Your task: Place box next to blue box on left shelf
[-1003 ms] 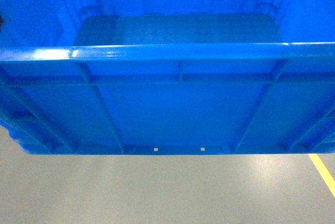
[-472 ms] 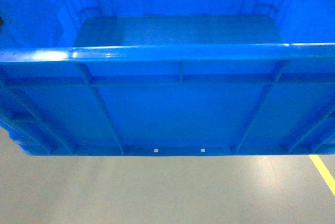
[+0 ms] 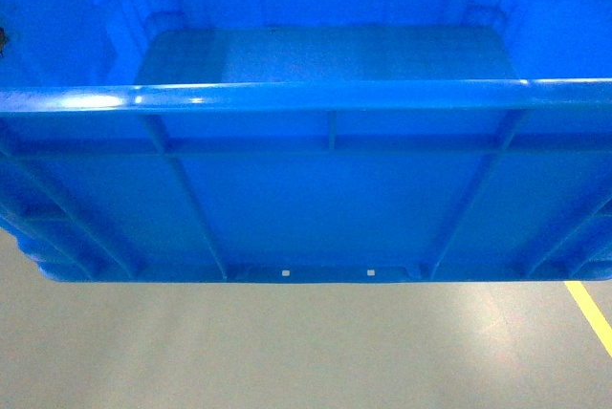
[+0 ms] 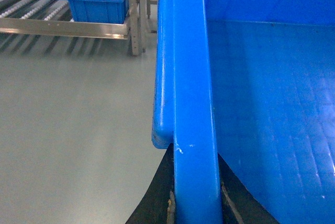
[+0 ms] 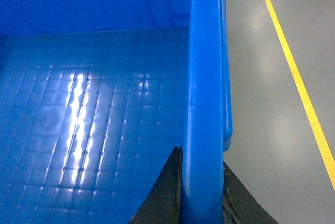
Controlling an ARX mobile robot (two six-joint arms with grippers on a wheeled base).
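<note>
Above grey floor, box (image 3: 325, 199) held aloft, left pincer (image 4: 196, 203) and right pincer (image 5: 201, 198) each clamped astride its side rims

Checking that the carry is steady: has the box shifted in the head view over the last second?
No. The box keeps its place: its bottom edge sits the same against the yellow floor line.

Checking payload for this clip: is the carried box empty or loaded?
Empty: the box shows only bare blue floor in the head view and both wrist views.

Box (image 3: 325, 208) glossy smooth plastic, floor (image 3: 287, 352) matt w/ sheen
</note>
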